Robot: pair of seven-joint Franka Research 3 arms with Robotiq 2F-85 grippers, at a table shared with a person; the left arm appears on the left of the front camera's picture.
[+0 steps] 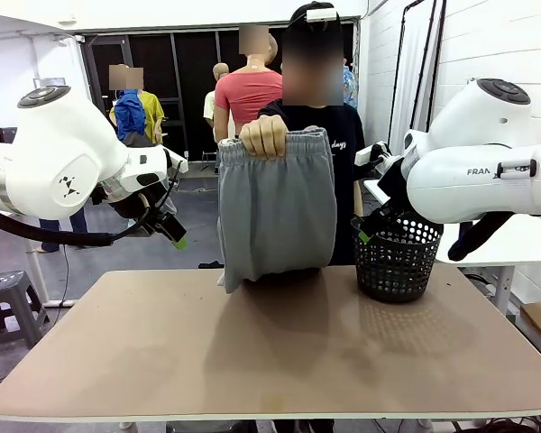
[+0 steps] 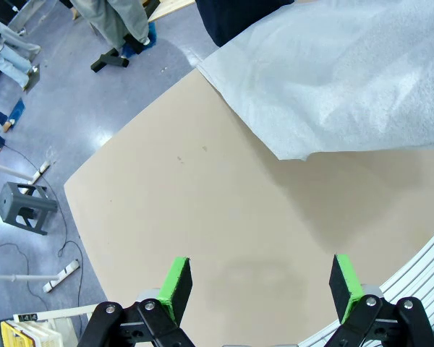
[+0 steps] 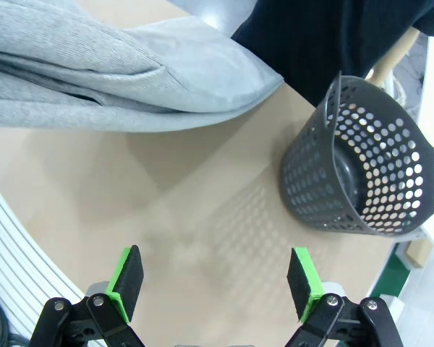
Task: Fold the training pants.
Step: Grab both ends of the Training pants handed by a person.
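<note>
One pair of training pants [image 1: 277, 216] hangs between the two sets of jaws in the front view. One hand [image 1: 264, 137] of the person pinches it at the waistband, and its lower edge hangs above the far part of the desk [image 1: 279, 361]. The left jaws and the right jaws both hover above the desk, released and holding nothing. One black basket [image 1: 397, 262] stands just beyond the right jaws. Folding has not begun, I judge; the step in hand is getting the garment laid down.

From the left wrist, the pants [image 2: 347, 79] lie ahead of the left jaws and off to one side. They are well apart from the two green pads [image 2: 175, 285], which stand wide with bare desk between them.

From the right wrist, the pants [image 3: 94, 65] hang above the desk ahead of the right jaws on one side, with the basket [image 3: 362, 173] ahead on the other. Two more pads [image 3: 126, 278] gape, empty.

Next, the cloth probably needs to lie flat on the desk before either set of jaws can pinch an edge. Soft jersey will likely sag and bunch, so a grip at the waistband or hem seems wise.
</note>
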